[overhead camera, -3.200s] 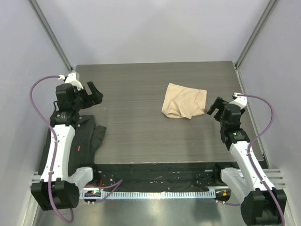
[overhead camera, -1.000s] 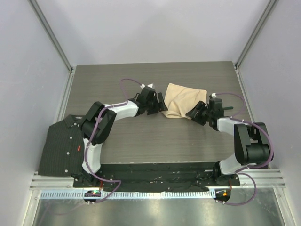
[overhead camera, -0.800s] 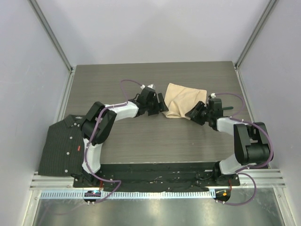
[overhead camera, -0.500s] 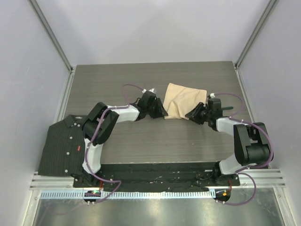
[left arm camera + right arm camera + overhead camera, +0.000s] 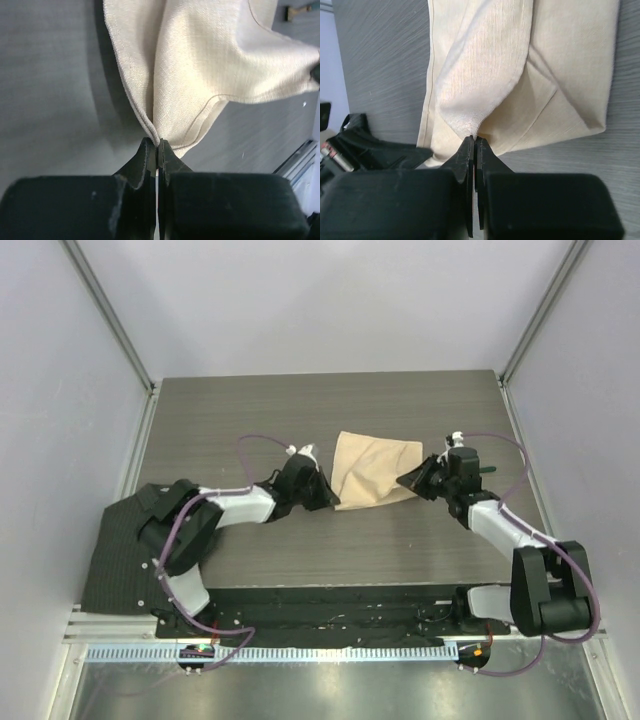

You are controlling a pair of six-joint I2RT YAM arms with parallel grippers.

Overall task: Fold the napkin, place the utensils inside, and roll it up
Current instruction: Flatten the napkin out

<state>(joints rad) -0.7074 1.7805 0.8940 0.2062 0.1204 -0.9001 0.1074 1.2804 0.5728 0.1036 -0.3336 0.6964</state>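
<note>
The beige napkin lies rumpled on the dark table, mid-right. My left gripper is shut on its near left corner; in the left wrist view the fingertips pinch a bunched fold of the napkin. At the cloth's right edge my right gripper is shut on it; in the right wrist view the tips hold a raised fold of the napkin. A slender dark utensil lies just right of the right wrist, also the utensil at the left wrist view's top right.
A dark ribbed shirt lies at the table's near left corner, under the left arm's base. The left arm's wrist shows at the left of the right wrist view. Grey walls and metal rails close in the table.
Both grippers have shut on the napkin's edges. The left arm has drawn back toward the near left, and the napkin has shifted left and spread flatter between the two grips.
</note>
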